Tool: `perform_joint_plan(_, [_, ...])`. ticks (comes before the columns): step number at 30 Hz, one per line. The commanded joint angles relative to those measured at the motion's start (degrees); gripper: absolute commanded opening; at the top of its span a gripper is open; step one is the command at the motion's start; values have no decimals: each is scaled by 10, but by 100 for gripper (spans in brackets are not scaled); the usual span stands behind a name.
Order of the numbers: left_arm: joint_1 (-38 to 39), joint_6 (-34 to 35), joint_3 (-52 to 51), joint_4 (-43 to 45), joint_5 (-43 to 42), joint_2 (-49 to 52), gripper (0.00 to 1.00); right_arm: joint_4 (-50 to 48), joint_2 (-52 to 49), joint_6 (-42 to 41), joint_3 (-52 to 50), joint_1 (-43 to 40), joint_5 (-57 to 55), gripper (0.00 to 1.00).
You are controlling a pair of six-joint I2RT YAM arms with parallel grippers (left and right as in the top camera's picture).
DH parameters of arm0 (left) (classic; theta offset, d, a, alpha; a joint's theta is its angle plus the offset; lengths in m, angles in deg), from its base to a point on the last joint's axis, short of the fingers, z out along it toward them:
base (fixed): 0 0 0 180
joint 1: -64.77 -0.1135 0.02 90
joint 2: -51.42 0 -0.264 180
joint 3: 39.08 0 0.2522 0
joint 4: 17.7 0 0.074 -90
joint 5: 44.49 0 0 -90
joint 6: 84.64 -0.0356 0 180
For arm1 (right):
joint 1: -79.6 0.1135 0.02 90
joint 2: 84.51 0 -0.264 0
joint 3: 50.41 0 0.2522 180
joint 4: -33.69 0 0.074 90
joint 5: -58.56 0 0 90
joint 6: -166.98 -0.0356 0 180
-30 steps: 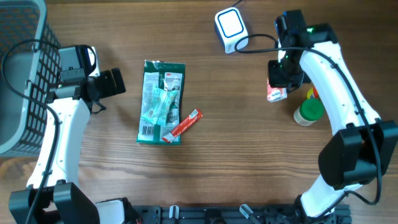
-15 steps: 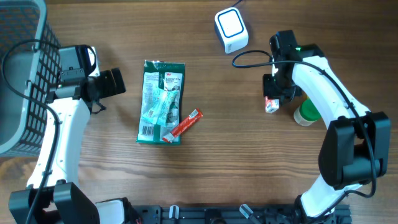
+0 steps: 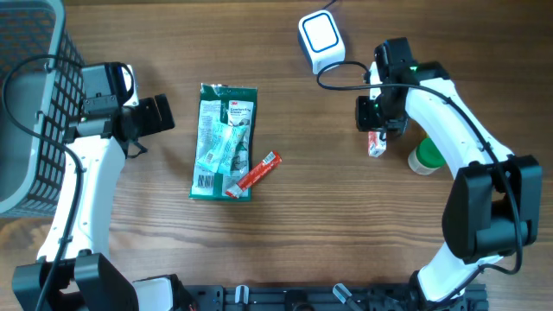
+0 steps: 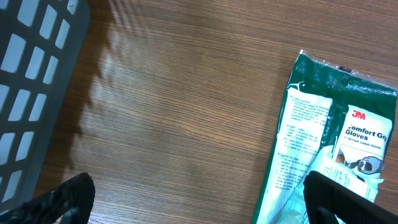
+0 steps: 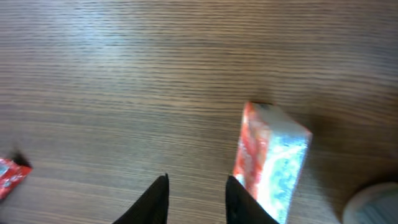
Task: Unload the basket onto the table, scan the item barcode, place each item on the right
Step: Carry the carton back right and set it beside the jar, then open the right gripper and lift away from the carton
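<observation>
R claw (image 5: 196,198): released, fingers (image 5: 155,198) only a narrow gap apart, nothing btwn them. Box (image 5: 270,163), red/white, is on the desk (image 5: 124,74) at approx 2 o'clock from the tips, just beside the R-hand finger. Can't tell if it's touching. Not gripped.

Overhead: box lies at 6 o'clock of the R claw and 5 o'clock of the scanner (image 3: 321,39), well apart from it. Scanner is white w/ a blue rim, near the desk's 12 o'clock edge, cable running off over that edge. Bottle (image 3: 428,157) w/ green cap stands near the box, at its 4 o'clock; they're not touching.

L claw (image 3: 155,115): released, wide open, empty, over bare wood. Wrist view shows its tips in the bottom corners w/ desk and the glove pack's edge btwn them.

Glove pack (image 3: 225,142), green, lies flat mid-desk at 3 o'clock of the L claw, long side running 12 to 6. Sachet (image 3: 256,173), red, sits slantwise at the pack's 4 o'clock corner, overlapping its edge.

Basket (image 3: 26,104), grey mesh, is at the desk's 9 o'clock side, behind the L arm.
</observation>
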Motion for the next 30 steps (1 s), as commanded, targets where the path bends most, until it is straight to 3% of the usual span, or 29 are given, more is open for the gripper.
perform_joint_plan(1, [-2, -9, 3, 1, 5, 2, 100, -16, -6, -2, -13, 16, 24, 27])
perform_joint_plan(9, [-2, -8, 3, 1, 5, 2, 100, -95, -6, -6, -85, 29, 7, 26])
perform_joint_plan(16, [-2, -9, 3, 1, 5, 2, 100, -98, -5, -31, -104, 28, -134, 27])
perform_joint_plan(23, [-2, -9, 3, 1, 5, 2, 100, -81, -5, -28, -77, 27, -127, 28])
perform_joint_plan(30, [-2, -9, 3, 1, 5, 2, 100, -107, -6, -28, -80, 27, -23, 33])
